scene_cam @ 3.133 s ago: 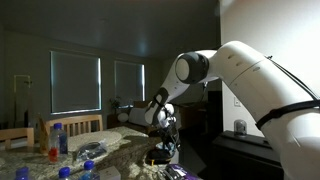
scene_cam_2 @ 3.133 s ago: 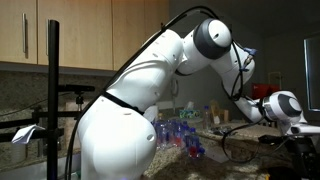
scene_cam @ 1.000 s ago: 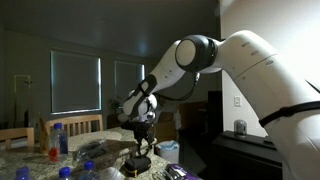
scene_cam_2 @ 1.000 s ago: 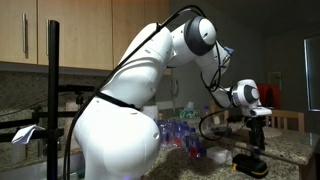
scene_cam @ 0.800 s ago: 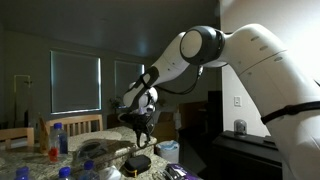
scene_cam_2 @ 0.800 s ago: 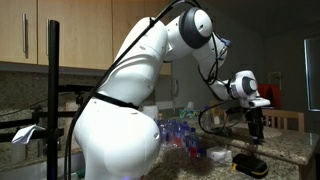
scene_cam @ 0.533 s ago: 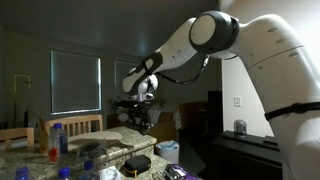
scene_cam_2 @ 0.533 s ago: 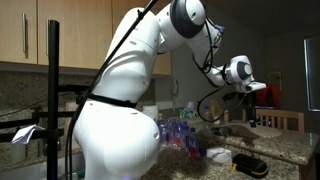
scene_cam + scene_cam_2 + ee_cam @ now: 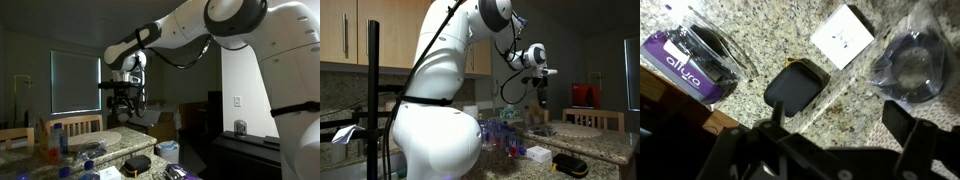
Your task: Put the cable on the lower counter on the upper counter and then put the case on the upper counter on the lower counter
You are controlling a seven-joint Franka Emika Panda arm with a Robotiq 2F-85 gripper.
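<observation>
My gripper (image 9: 840, 140) is spread wide and holds nothing. In the wrist view its two dark fingers (image 9: 908, 125) frame speckled stone. Beneath it and well apart, the case (image 9: 797, 85) lies flat on what looks like the lower counter (image 9: 765, 28). A white box (image 9: 843, 36) sits near the case, with a purple packet (image 9: 695, 60) on one side and a clear plastic-wrapped item (image 9: 910, 65) on the other. In an exterior view the white arm (image 9: 230, 25) holds the gripper high above the case. Blue-capped bottles (image 9: 58, 138) stand on the lower counter.
</observation>
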